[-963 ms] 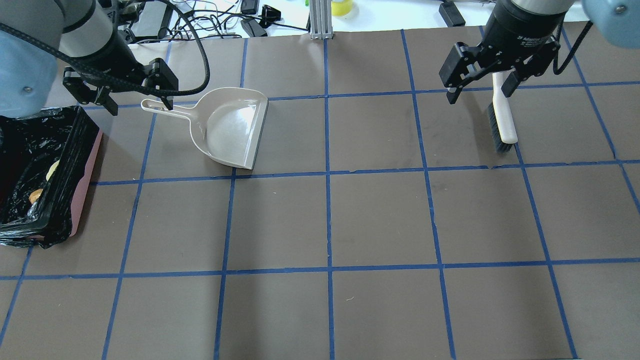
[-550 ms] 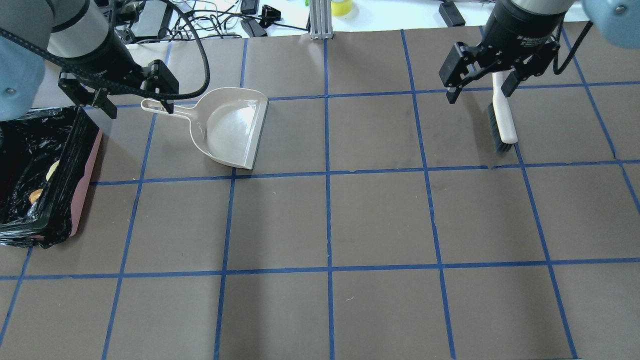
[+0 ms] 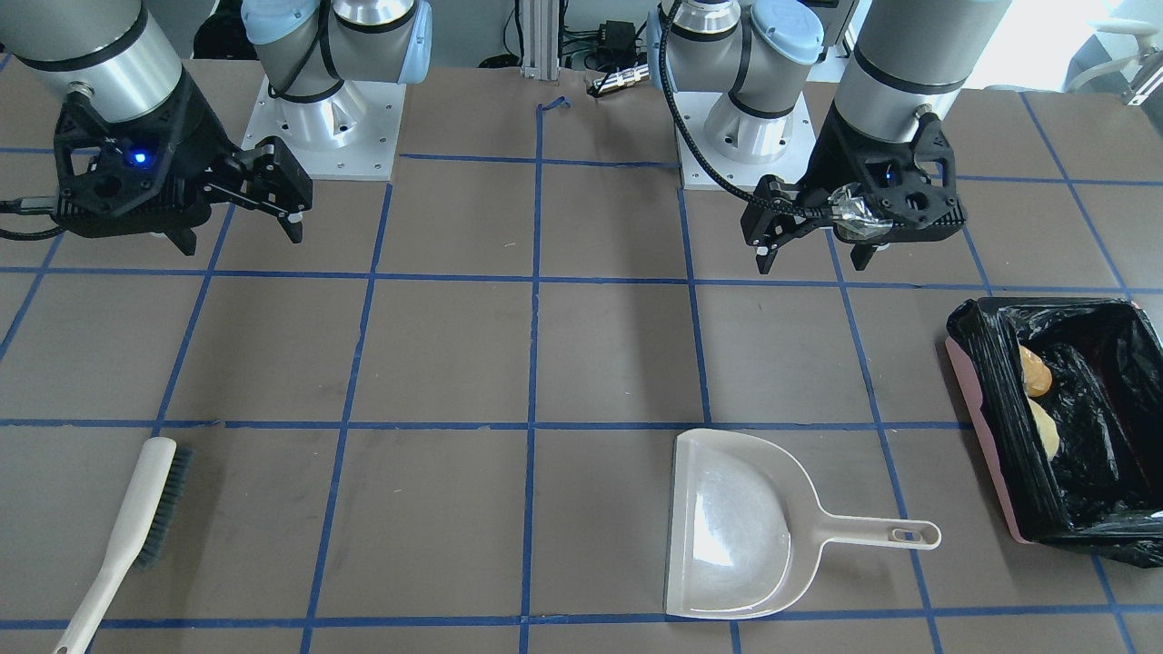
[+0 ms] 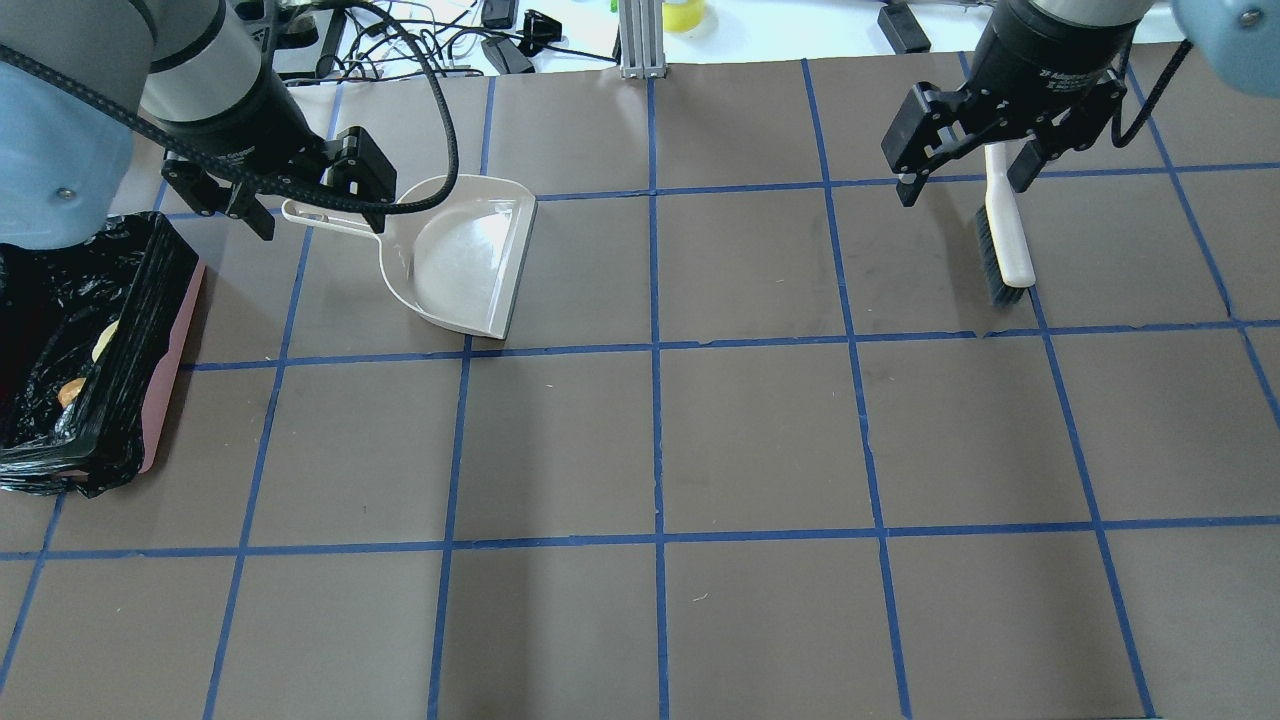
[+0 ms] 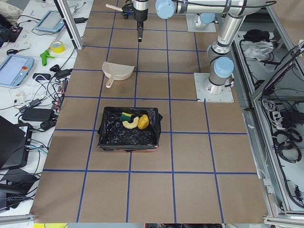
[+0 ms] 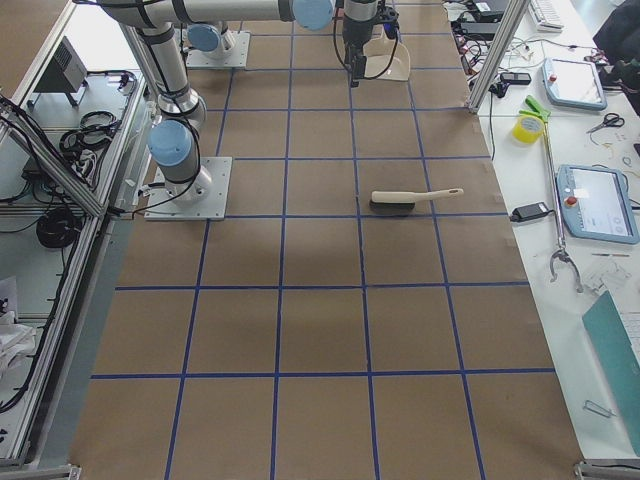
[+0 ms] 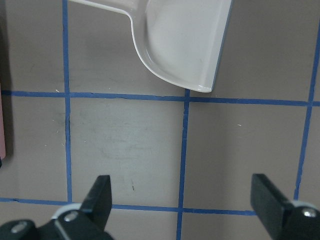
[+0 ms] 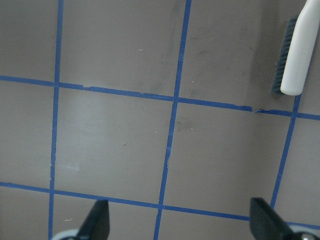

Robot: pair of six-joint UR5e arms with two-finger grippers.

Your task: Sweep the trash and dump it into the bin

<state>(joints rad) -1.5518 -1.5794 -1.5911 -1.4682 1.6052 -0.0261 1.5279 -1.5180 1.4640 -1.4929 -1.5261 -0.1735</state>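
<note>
The pink bin [image 4: 170,330] lined with a black bag stands at the table's left edge. It also shows in the front view [image 3: 977,409] and the left side view [image 5: 102,137]. Inside lie the golden-brown lump [image 5: 143,122], the tan pastry [image 5: 129,124] and the yellow-green sponge [image 5: 126,116]. My left gripper [image 4: 308,205] is open and empty, raised over bare table on my side of the beige dustpan. It also shows in the front view [image 3: 811,257] and its wrist view [image 7: 182,200]. My right gripper [image 4: 962,182] is open and empty above bare table, short of the brush. It also shows in the front view [image 3: 241,232].
The beige dustpan [image 4: 460,255] lies empty on the table right of the bin, handle toward the bin. A white brush with dark bristles [image 4: 1003,235] lies at the far right. Cables and tools lie past the table's far edge.
My left gripper has moved slightly right. The right gripper, dustpan, brush and bin have stayed put.
</note>
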